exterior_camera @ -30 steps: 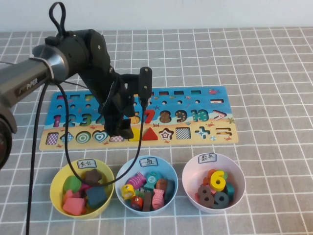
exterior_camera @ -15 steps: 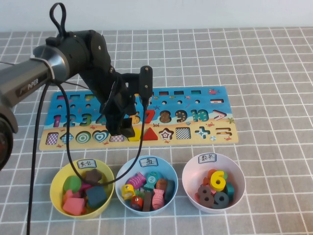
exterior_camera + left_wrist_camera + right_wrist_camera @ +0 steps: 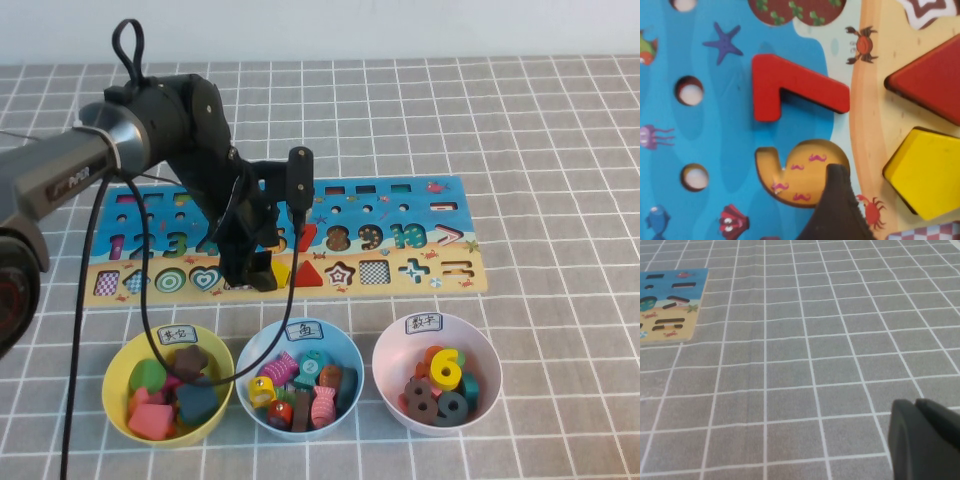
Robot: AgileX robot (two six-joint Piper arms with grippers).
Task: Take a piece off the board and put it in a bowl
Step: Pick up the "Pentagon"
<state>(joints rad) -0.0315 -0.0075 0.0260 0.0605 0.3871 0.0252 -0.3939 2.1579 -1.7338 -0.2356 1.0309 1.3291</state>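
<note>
The yellow pentagon piece (image 3: 282, 272) lies in its slot in the near row of the board (image 3: 330, 205), beside the red triangle (image 3: 310, 273). My left gripper (image 3: 260, 270) hangs low over the board with its jaws open, right at the pentagon. In the left wrist view the pentagon (image 3: 927, 172) sits beside one dark finger (image 3: 837, 210); the other finger is out of frame. The yellow bowl (image 3: 118, 400) with its white label stands at the near left. My right gripper (image 3: 920, 440) is shut and empty over bare tablecloth, out of the high view.
A light blue bowl (image 3: 345, 350) and a pale pink-white bowl (image 3: 390, 350) stand right of the yellow one, all holding pieces. The red 7 (image 3: 790, 87) and the empty 6 slot (image 3: 800, 175) lie by the finger. The left arm's cable hangs over the yellow bowl.
My left gripper has moved down and slightly toward the near row of the board, closer onto the pentagon. The piece has not moved.
</note>
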